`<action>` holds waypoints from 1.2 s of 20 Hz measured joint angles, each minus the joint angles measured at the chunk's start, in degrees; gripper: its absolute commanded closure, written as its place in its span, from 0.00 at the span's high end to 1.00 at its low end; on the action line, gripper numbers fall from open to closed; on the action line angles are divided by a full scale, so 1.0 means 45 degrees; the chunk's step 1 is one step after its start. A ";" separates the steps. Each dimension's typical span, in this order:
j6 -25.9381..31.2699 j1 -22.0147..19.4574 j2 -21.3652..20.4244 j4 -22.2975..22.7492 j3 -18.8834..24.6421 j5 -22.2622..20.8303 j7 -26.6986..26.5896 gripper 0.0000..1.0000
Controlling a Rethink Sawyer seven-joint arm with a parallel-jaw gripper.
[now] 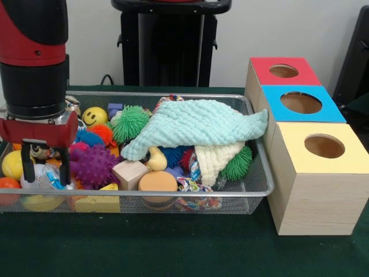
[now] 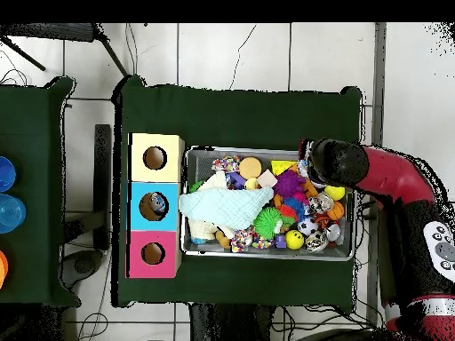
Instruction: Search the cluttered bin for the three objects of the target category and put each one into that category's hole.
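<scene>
Gripper [image 1: 45, 161] down in the bin's [image 1: 144, 196] left end, fingers [image 1: 26, 157] parted, nothing clamped between them. Purple spiky ball [image 1: 92, 164] just right of it, yellow ball [image 1: 12, 164] just left, smiley ball [image 1: 95, 116] behind. Mint cloth [image 1: 193, 127] draped over the toys further right. Well off to the right, past the bin, red box [image 1: 283, 71], blue box [image 1: 301, 103], yellow box [image 1: 323, 147], each with a hole on top.

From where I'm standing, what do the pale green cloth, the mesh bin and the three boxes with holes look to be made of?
Pale green cloth: soft woven cotton, probably; crinkled, draping. Silver mesh bin: metal wire, shiny grid. Three holed boxes: light wood, visible grain, with matte painted red, blue and yellow tops.
</scene>
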 measured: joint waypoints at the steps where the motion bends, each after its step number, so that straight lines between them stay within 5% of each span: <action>1: 0.0067 0.0039 0.0000 -0.0001 -0.0001 0.0001 0.0000 1.00; 24: 0.0403 0.0156 0.0045 -0.0002 0.0000 0.0003 0.0000 1.00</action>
